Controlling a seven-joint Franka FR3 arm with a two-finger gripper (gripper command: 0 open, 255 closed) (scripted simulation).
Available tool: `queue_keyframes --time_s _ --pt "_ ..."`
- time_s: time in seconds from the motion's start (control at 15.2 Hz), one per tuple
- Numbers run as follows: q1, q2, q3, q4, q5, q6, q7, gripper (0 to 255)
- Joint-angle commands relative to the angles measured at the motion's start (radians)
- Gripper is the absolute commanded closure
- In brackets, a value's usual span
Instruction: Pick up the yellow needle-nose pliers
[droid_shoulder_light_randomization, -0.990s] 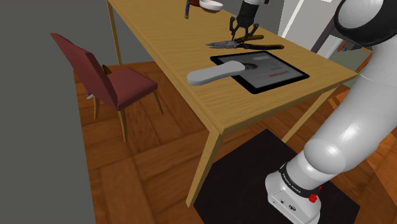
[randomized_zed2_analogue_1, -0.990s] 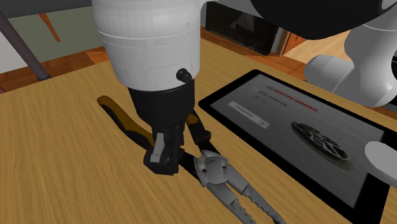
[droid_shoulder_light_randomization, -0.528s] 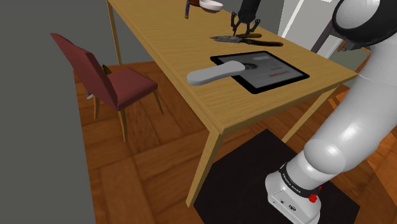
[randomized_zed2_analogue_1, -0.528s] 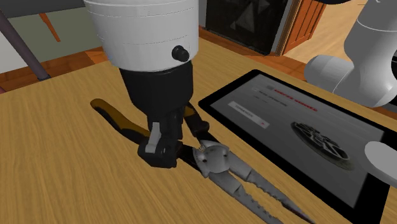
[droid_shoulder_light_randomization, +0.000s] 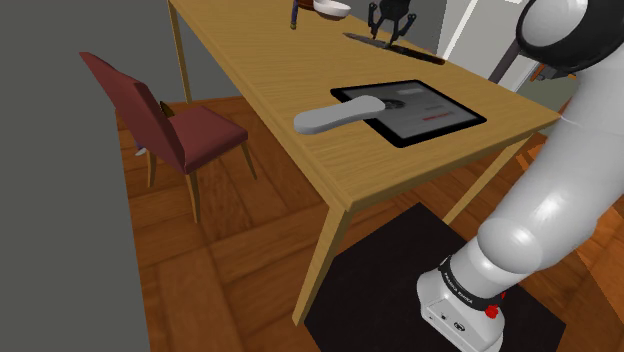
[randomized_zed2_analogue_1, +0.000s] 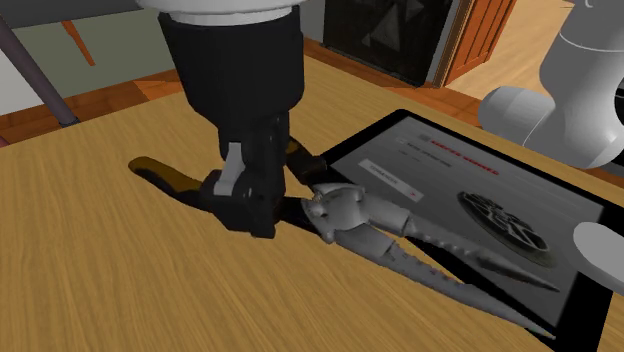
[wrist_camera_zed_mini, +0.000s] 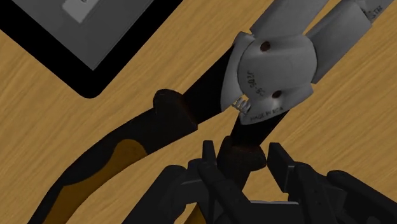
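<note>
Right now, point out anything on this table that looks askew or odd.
A grey handheld device lies askew, one end on the tablet, the other on the wooden table. The gripper clasps the needle-nose pliers by one handle only, the other splayed aside.

tabletop (randomized_zed2_analogue_1: 90, 270): pale wood, smooth, fine grain | pliers (randomized_zed2_analogue_1: 342, 213): head dull grey metal, grips matt black with yellow inlay | tablet (droid_shoulder_light_randomization: 415, 112): glossy black frame | chair (droid_shoulder_light_randomization: 195, 130): matt red cloth | floor (droid_shoulder_light_randomization: 230, 270): reddish wood boards, slight sheen
</note>
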Motion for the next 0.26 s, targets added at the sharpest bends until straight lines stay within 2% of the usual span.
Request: queue_keyframes --time_s 0.0,0.2 --pt "0.000 0.014 0.001 0.047 0.002 -0.033 0.003 255" --pt "-0.001 0.021 0.000 0.073 0.003 -0.052 0.003 255"
